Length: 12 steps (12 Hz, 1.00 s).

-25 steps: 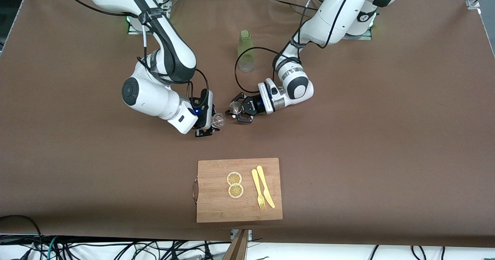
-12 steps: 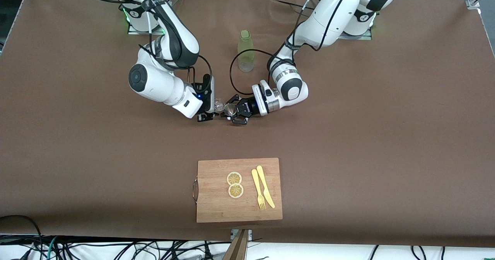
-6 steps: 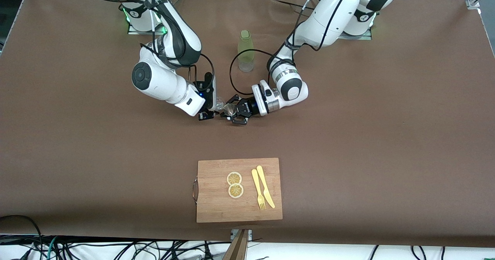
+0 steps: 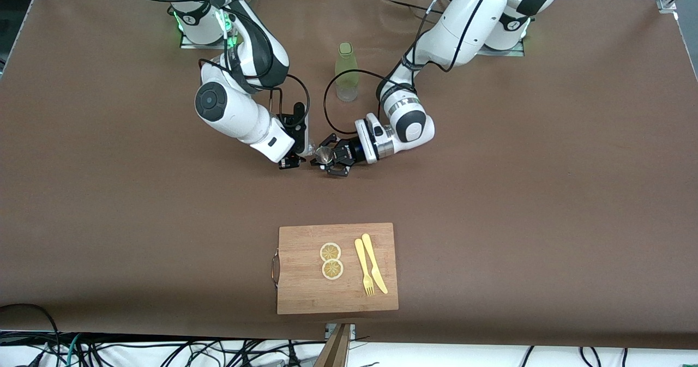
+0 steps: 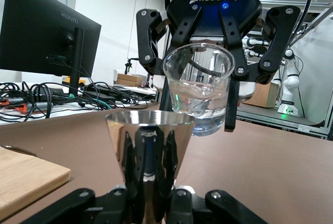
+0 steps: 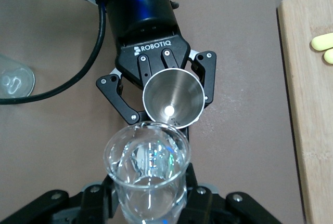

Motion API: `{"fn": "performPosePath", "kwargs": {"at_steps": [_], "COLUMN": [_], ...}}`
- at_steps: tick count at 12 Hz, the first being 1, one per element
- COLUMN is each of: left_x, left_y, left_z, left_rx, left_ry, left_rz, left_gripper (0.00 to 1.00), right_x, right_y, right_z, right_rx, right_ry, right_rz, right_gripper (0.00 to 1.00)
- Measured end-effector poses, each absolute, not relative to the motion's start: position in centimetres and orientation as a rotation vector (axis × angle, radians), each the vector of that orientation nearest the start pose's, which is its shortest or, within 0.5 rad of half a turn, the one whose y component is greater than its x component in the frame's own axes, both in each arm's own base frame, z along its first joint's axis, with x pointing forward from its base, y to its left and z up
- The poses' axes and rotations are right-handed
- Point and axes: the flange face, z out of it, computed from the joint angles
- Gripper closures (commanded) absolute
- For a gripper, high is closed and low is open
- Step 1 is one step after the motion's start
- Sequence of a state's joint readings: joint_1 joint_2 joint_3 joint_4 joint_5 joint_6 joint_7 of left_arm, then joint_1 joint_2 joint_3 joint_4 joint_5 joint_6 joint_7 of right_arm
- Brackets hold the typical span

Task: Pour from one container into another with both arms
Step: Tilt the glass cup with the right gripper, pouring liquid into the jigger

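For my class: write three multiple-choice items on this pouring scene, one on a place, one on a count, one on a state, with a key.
1. Where is the green bottle?
A. on the cutting board
B. on the table between the two arm bases
C. in a gripper

2. How many lemon slices lie on the cutting board?
A. two
B. four
C. none

3. What does the right gripper hold?
A. a fork
B. nothing
C. a clear glass

Key: 1 B, it stands free on the cloth. 2 A, two rounds beside the fork. 3 C, its lip tilts over the metal cup in the left gripper.

You see: white jointed arms (image 4: pixel 458 23) | black bands, looped black cables | black ROBOTIQ-marked grippers (image 6: pixel 156 86) | blue light.
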State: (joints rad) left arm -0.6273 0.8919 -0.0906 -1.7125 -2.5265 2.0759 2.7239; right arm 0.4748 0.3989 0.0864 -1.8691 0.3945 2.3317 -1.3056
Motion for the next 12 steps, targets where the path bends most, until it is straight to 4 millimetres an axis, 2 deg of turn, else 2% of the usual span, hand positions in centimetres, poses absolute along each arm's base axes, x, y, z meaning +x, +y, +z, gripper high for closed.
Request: {"fn": "performPosePath", "kwargs": {"at_steps": [5,12], "left_x": [48.8,48.8], "left_y": [-45.8,-45.8], "left_z": [9.4,9.3], "left_rx": [1.526,1.527], "left_ry": [-0.873,-0.873], "left_rz": [1.332,1.332], "left_gripper": [1.0,1.0], "right_x": [53.7,53.9], "right_y": [35.9,36.1], "right_z": [31.6,32.0], "right_rx": [2.347,2.34], "right_ry": [2.436,2.403], "right_rz": [0.293,0.279], "right_gripper": [0.66,0.66]}}
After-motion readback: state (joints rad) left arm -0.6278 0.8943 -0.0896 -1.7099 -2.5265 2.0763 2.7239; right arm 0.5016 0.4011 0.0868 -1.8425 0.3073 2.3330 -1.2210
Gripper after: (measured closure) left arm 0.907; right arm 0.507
